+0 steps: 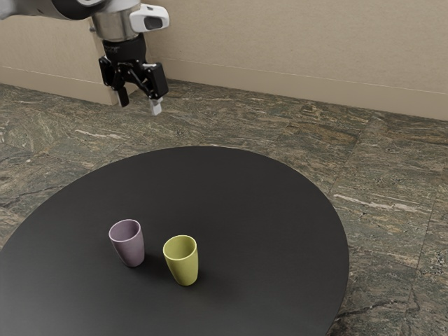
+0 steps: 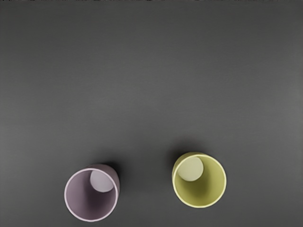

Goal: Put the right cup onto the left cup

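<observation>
The yellow-green cup (image 1: pixel 185 271) stands upright near the purple cup (image 1: pixel 131 249), a gap between; both mouths face up, inner bottoms visible. The round black table (image 1: pixel 280 217) has its edge well apart from them. Higher up, the gripper (image 1: pixel 138 105) has its fingers spread.

one cup (image 1: pixel 131 250) on the table (image 1: pixel 259 203), another (image 1: pixel 185 270) to the exterior view's right

Surface (image 1: pixel 238 203) smooth, matt. On it, mauve cup (image 1: pixel 130 250) and lime cup (image 1: pixel 185 271), both smooth, plastic-looking, faintly satin. Beyond the surface, floor (image 1: pixel 385 178) like veined stone, dull.
</observation>
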### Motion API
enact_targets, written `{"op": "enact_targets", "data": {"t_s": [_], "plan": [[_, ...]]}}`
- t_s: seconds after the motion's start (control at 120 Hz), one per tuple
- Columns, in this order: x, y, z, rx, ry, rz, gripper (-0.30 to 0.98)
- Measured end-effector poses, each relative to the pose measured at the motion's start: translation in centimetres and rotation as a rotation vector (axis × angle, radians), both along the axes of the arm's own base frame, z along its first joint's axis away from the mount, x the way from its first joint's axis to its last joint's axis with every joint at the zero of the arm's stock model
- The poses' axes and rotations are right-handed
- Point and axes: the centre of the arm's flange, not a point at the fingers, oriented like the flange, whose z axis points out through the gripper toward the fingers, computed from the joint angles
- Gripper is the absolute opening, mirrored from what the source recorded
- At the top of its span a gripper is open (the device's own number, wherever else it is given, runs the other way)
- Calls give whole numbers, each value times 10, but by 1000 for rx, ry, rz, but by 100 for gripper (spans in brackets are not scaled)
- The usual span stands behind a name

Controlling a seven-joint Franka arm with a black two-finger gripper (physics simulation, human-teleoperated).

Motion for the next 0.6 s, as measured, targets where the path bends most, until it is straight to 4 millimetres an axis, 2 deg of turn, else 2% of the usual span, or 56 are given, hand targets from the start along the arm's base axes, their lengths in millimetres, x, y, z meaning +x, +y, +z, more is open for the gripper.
{"op": "enact_targets", "data": {"t_s": [0.3,0.492,0.6], "plan": [[6,1,-9,2,7,5,66],[26,8,-44,11,45,24,66],[35,-1,-63,14,56,9,66]]}}
